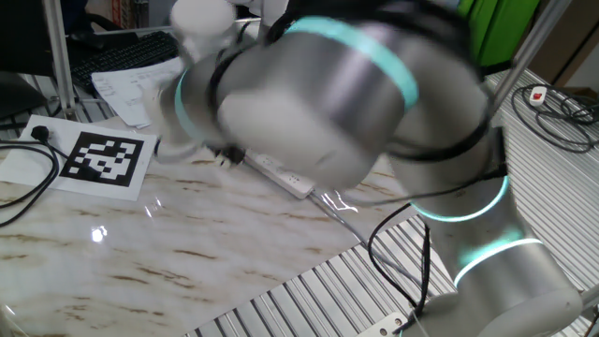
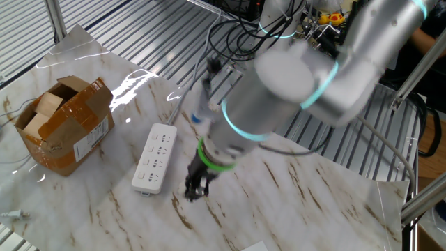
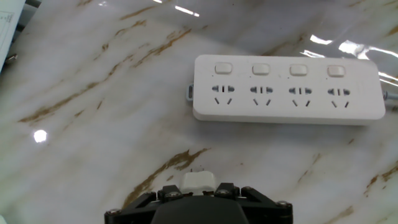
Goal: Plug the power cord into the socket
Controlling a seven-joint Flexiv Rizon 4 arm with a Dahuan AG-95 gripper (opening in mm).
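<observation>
Nearest the hand camera sits the gripper [image 3: 198, 194], its dark fingers closed on the power cord [image 3: 198, 181], a small white plug piece whose prongs poke out ahead toward the marble. So the plug is in hand and clear of the worktop [image 3: 93, 124], hanging over bare stone well short of the strip.

Left to right across the far part of the hand view lies the socket [image 3: 286, 88], a long white strip with four outlets in a row, each under its own switch, its thin cable leaving at the right end. In the other fixed view it rests near the middle of the worktop, with a cardboard box [image 2: 63, 125] toward the left edge.

To do this step well, I'd carry the plug over one outlet, square the prongs to the slots, and press straight down without tilting, since the strip is loose and could skid
</observation>
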